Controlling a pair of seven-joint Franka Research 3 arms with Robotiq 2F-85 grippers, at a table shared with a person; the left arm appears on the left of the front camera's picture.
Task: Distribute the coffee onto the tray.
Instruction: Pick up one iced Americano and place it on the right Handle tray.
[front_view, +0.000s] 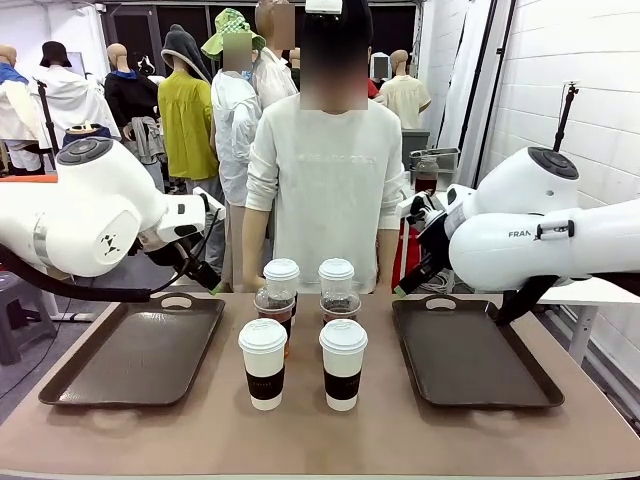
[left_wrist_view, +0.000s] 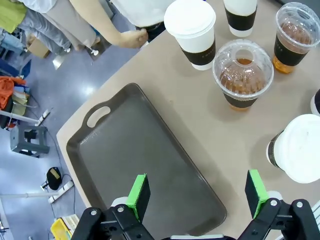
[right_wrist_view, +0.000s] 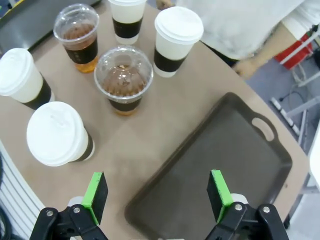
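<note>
Coffee (front_view: 263, 345): six cups at centre of table (front_view: 200, 430), between left tray (front_view: 140, 352) and right tray (front_view: 470, 358); left gripper (left_wrist_view: 198, 192), right gripper (right_wrist_view: 157, 192): agape, empty; step: first pick pending; next, presumably: straddle nearest cup, close.

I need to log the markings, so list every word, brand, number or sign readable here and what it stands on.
"FRAN": on the white right robot arm, the rest covered.
Small dark emblem on the white left robot arm: no letters readable.
Print on the dark brown sleeves of the white lidded paper cups: too small to read.
Faint print on the person's white sweater: too blurred to read.
</note>
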